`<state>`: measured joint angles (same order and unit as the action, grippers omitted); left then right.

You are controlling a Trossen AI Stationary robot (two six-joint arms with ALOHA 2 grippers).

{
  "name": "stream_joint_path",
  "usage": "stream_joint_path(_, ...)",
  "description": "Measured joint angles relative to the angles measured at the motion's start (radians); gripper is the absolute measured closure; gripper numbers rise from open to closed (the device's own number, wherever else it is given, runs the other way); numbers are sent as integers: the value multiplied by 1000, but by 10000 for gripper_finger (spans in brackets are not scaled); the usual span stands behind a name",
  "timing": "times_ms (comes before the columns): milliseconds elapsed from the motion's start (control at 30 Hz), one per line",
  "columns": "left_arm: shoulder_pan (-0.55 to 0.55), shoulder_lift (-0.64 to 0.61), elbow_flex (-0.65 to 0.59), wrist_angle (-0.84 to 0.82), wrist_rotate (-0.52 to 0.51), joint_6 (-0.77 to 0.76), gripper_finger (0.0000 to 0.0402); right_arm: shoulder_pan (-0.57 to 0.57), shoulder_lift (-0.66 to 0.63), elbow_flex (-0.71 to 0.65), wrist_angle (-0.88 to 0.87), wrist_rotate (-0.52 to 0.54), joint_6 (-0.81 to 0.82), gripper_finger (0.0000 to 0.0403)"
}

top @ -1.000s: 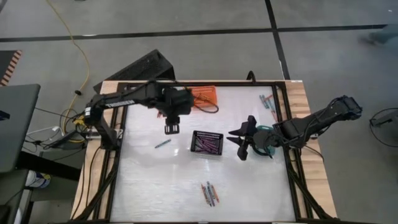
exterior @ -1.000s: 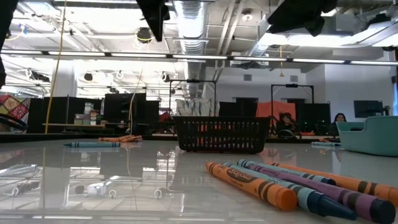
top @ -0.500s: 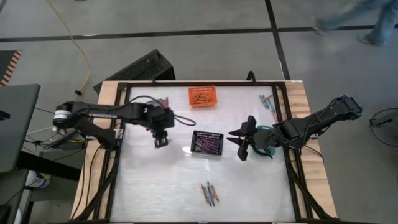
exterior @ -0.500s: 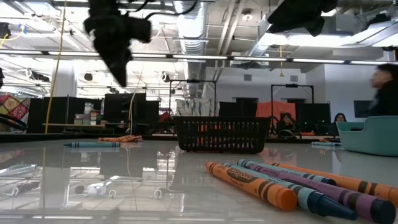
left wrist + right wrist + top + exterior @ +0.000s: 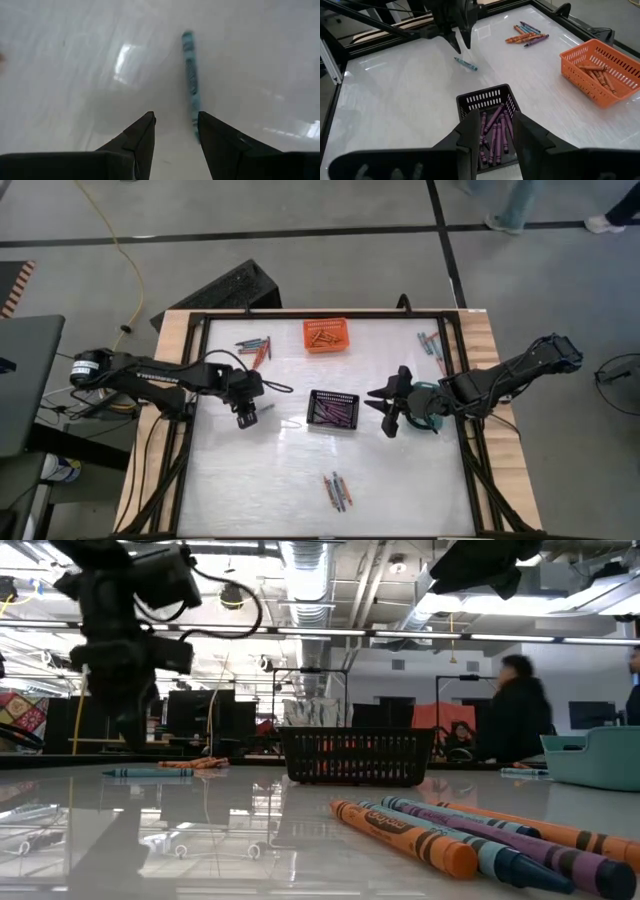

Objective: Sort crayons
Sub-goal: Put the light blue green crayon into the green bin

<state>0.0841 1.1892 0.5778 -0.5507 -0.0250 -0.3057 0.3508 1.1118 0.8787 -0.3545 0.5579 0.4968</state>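
Left arm is now low over the table's left half after swinging forward from the orange basket (image 5: 326, 335) over the last second; the group of crayons near the table's back left (image 5: 254, 345) is showing again, uncovered. Right arm isn't changing position.

Left gripper (image 5: 246, 416) is hovering just above the white table (image 5: 260, 480), fingers (image 5: 139, 140) parted with a narrow gap, nothing between them. A lone teal crayon (image 5: 190, 75) is lying flat just ahead of the fingertips, its near end beside one fingertip; can't tell if it's touching. High view puts that crayon (image 5: 264, 409) just right of the gripper, left of the black basket (image 5: 333, 409).

Right gripper (image 5: 392, 412) is waiting right of the black basket, fingers (image 5: 470, 135) spread apart, empty, pointing over the basket. Purple crayons (image 5: 496, 134) are sitting inside the black basket, orange ones (image 5: 595, 75) in the orange basket. A teal basket (image 5: 432, 408) is sitting under the right arm at the table's right.

More loose crayons: a mixed bunch at the front centre (image 5: 337, 490), which is filling the low view's foreground (image 5: 470, 835), and a few at the back right edge (image 5: 432, 345).

People are walking past in the background (image 5: 515, 720), blurred.
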Motion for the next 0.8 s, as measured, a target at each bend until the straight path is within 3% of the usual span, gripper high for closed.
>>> stream_joint_path(200,-31,1,-70,87,5,-35,264,0,0,0,0,-1,7,291)
stream_joint_path(467,-86,1,-74,159,-13,-63,264,0,0,0,-1,-1,10,291)
stream_joint_path(800,-164,91,-73,207,-157,-79,264,-23,1,0,-4,-8,10,291)
